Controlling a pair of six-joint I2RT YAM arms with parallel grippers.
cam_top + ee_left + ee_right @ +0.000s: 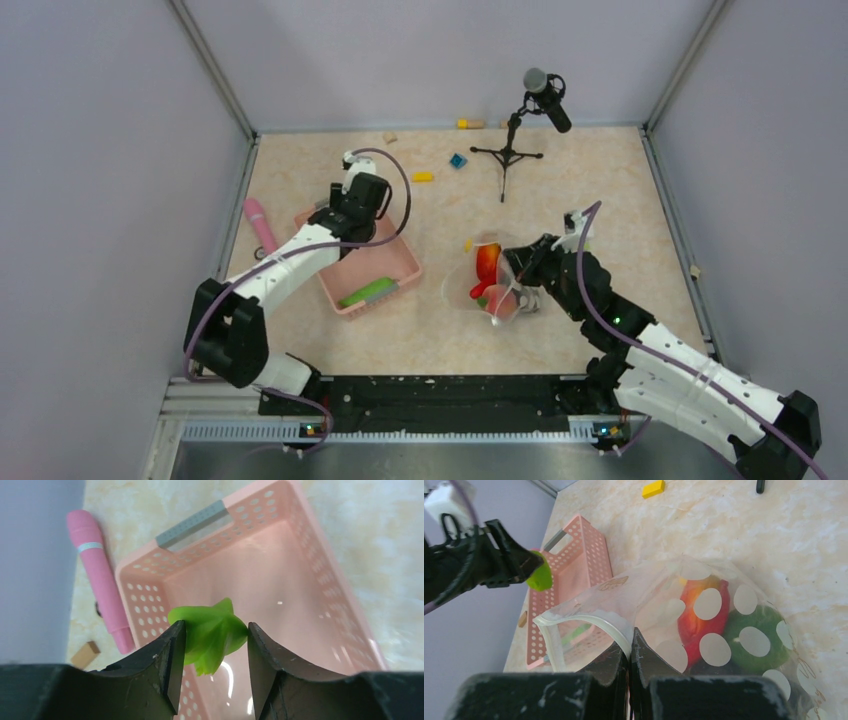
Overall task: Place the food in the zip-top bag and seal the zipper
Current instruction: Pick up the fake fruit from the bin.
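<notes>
My left gripper (215,631) is shut on a small green leafy toy food (210,635) and holds it above the far end of the pink basket (300,555). In the top view the left gripper (345,207) is over the basket's back corner. My right gripper (629,647) is shut on the whitish zipper strip (589,622) of the clear dotted bag (724,605) and holds its mouth lifted open toward the basket. Inside the bag lie a red-orange piece (694,622) and a green pepper (756,642). A long green cucumber (368,292) lies in the basket (400,262).
A pink cylinder stick (260,225) lies left of the basket, with a small wooden block (85,654) beside it. A microphone on a tripod (510,150) stands at the back right. A yellow block (422,177) and a blue block (458,160) lie at the back.
</notes>
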